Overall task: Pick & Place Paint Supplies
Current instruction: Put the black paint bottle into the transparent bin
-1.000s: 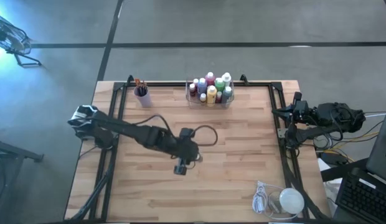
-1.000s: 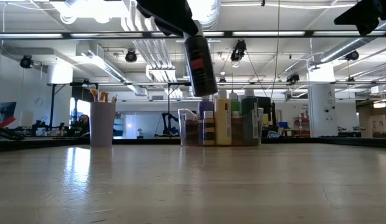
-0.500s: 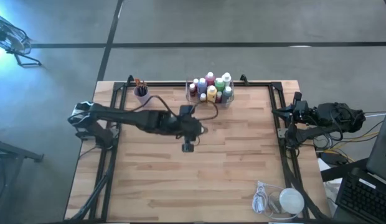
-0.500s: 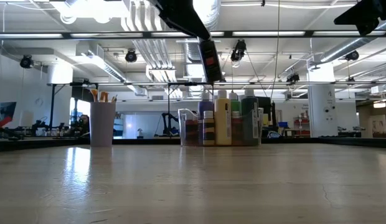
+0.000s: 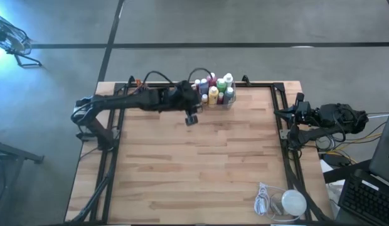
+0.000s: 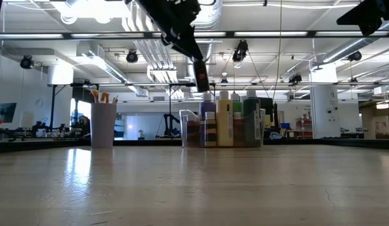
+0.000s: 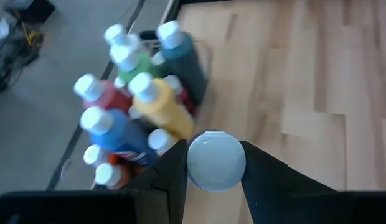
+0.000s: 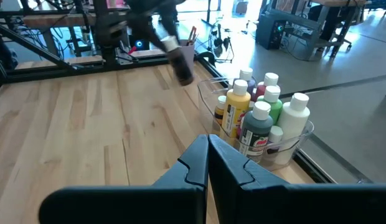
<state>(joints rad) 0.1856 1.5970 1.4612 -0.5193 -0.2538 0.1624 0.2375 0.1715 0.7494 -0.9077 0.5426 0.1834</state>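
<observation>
My left gripper [image 5: 191, 117] hangs over the table's far middle, just short of the clear tray [image 5: 229, 104]. It is shut on a dark paint bottle [image 6: 200, 76] with a pale cap [image 7: 216, 160]. In the tray several pale-capped bottles [image 5: 213, 90] stand upright: red, blue, yellow, green. A purple cup [image 6: 102, 124] with brushes stands at the far left, partly under the left arm in the high view. My right gripper [image 8: 208, 157] is shut on nothing, drawn back at the table's right edge [image 5: 299, 108]. My left gripper pinches the bottle's top end, just below the cap [image 7: 194, 167], between its two fingers [image 7: 258, 174]. The fingers slant down from the table's left side. The bottle hangs tilted below them [image 8: 180, 64], well clear of the table.
A white round lump with a coiled cord [image 5: 288, 202] lies at the near right corner. Black frame rails [image 5: 283, 119] run along the left, right and far edges. The middle and near planks [image 5: 201, 169] are bare wood.
My left gripper has swung from the table's middle toward the far edge and the tray, rising a little and turning, still shut on the bottle. The bottle has stayed clear of the table and now hangs beside the tray.
</observation>
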